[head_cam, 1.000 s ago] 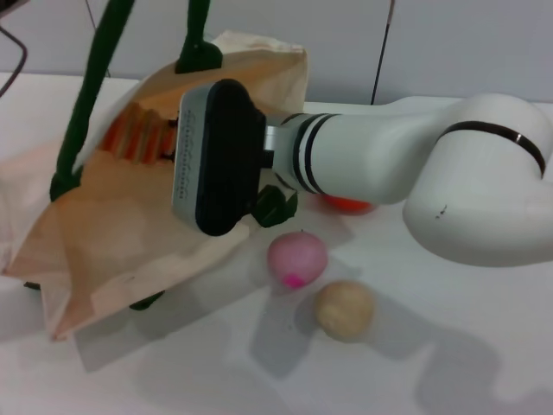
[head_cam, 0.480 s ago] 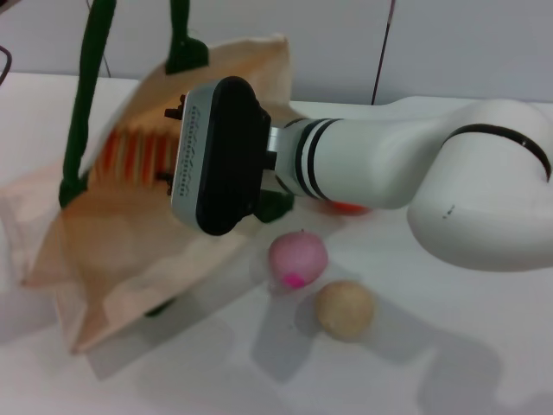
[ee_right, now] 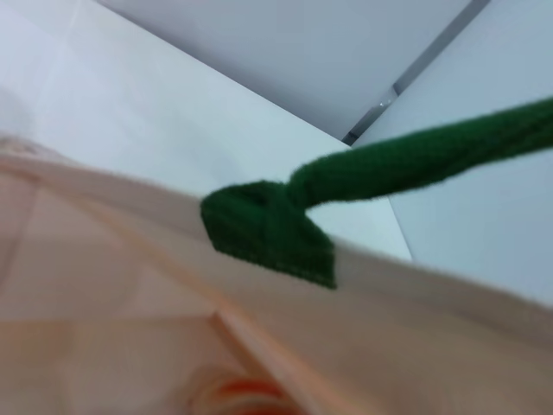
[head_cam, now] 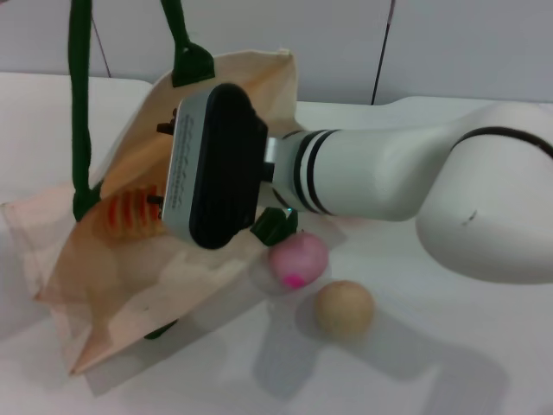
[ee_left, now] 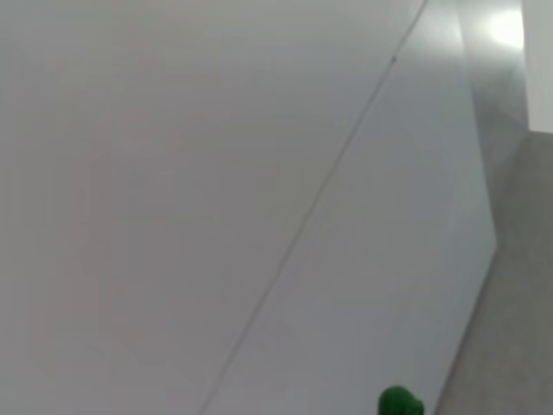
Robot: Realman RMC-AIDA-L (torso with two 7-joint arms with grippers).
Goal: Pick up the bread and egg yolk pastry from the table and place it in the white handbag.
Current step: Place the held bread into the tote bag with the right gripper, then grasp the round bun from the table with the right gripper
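Observation:
The white handbag [head_cam: 130,277] is lifted by its dark green handles [head_cam: 79,104], which run up out of the head view. The striped bread [head_cam: 130,212] shows low inside its open mouth. My right gripper [head_cam: 203,169] reaches into that mouth, and its open fingertips show at the left edge of its body. The right wrist view shows the bag's cloth [ee_right: 130,285], a handle [ee_right: 415,160] and an orange bit of bread [ee_right: 246,393]. The beige egg yolk pastry [head_cam: 344,308] lies on the table to the right of the bag. My left gripper is out of view.
A pink ball with a magenta spot [head_cam: 296,258] lies between the bag and the pastry. My right arm [head_cam: 415,181] stretches across the table behind them. The left wrist view shows only a wall and a green bit [ee_left: 397,402].
The bag has been raised more upright. The bread has sunk lower inside it. The right gripper has shifted slightly left, and the orange behind the arm no longer shows.

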